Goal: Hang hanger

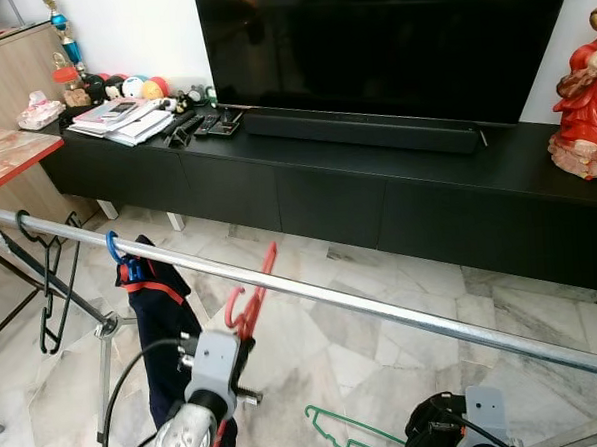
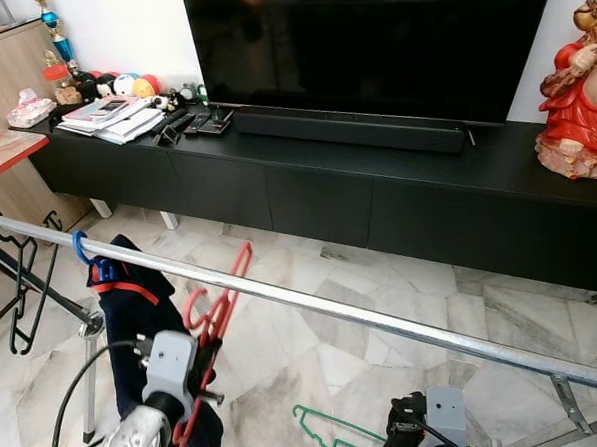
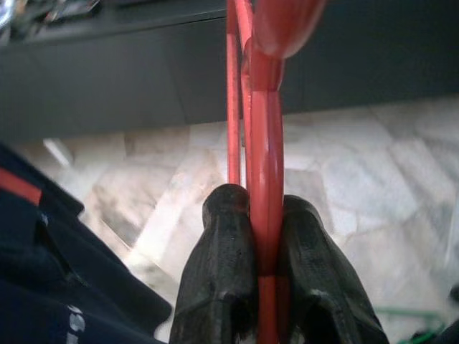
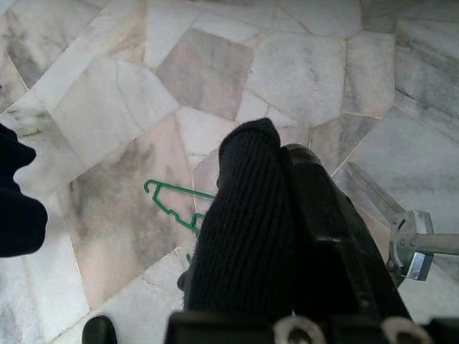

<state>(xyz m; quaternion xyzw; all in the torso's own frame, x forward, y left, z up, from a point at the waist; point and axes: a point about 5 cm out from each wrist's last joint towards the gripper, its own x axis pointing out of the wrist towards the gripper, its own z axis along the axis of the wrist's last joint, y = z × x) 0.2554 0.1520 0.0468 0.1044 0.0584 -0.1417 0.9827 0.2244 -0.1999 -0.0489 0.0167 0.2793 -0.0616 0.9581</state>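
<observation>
Gripping the red hanger (image 1: 250, 298) between closed fingers, our left gripper (image 3: 262, 236) holds it at lower left, its hook near the metal rail (image 1: 403, 311). Our right gripper (image 4: 283, 161), fingers together, hangs at lower right.

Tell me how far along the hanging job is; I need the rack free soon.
Done: a blue hanger with a dark garment and a black hanger hang on the metal rail. In hand: the left gripper has its jaws shut on the red hanger, its hook right at the rail, apparently not yet released. Left: a green hanger lies on the floor near the right gripper.
</observation>
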